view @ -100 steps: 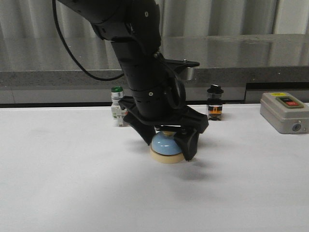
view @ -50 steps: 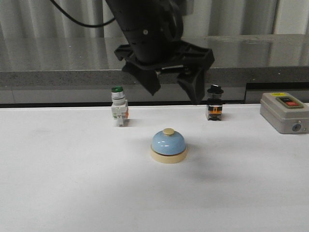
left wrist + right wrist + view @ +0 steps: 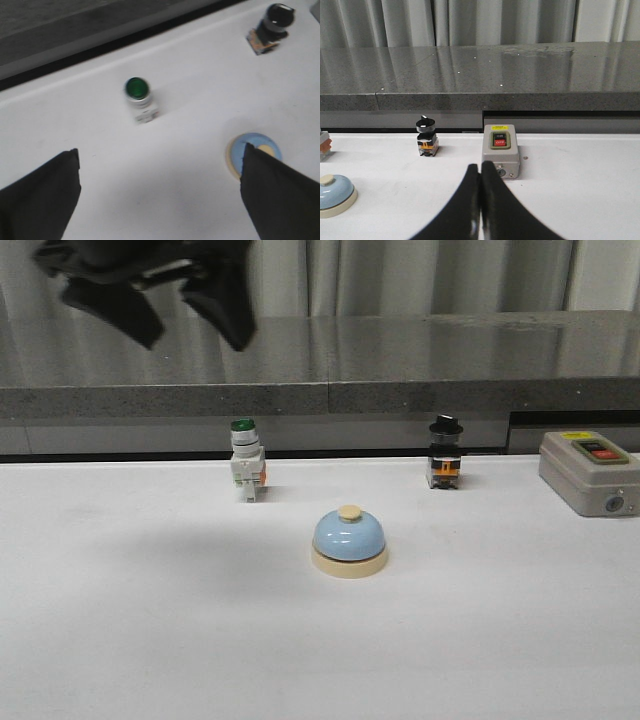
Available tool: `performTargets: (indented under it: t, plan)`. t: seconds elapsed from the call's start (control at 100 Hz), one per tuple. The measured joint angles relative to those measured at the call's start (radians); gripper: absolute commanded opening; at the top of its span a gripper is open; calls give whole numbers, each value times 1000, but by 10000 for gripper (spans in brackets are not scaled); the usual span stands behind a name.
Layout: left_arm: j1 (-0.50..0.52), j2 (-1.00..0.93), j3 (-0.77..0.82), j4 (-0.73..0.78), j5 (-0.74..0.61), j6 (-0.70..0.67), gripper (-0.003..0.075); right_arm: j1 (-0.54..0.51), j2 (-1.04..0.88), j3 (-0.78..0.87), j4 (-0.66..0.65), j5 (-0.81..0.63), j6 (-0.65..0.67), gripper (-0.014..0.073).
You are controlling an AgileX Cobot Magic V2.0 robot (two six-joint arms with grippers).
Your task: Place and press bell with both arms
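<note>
While the left gripper (image 3: 165,305) hangs high above the table's (image 3: 120,640) far-left part, its jaws are spread wide and hold nothing; the bell (image 3: 349,542) sits upright on the table near the middle, free of both arms, blue dome on cream base, button on top; behind it to the left stands the green switch (image 3: 246,472), behind to the right a black knob switch (image 3: 445,453), and the grey box (image 3: 590,471) rests at the far right; the right gripper (image 3: 480,200) is high over the table, fingers pressed together, empty, pointing at the grey box.
</note>
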Motion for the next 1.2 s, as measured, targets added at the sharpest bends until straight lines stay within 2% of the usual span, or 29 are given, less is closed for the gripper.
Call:
performTargets:
  t: [0.23,0.37,0.61,0.82,0.89,0.96,1.08,1.2]
  plan:
    - [169,-265,251,0,-50,-8,618,0,0,0,0,0,0,-60]
    - [234,-442,387,0,-73,-19,618,0,0,0,0,0,0,-60]
    - [252,-762,570,-2,-97,-23,618,0,0,0,0,0,0,-60]
    - [252,-1001,670,-2,-97,-24,600,0,0,0,0,0,0,-60]
    - [252,-1054,689,-2,-95,-24,549,0,0,0,0,0,0,-60]
    - [252,-1089,698,-2,-94,-25,462,0,0,0,0,0,0,-60]
    - [252,-1109,700,-2,-94,-27,256,0,0,0,0,0,0,-60]
    - [252,-1110,702,-2,-94,-27,17,0,0,0,0,0,0,-60]
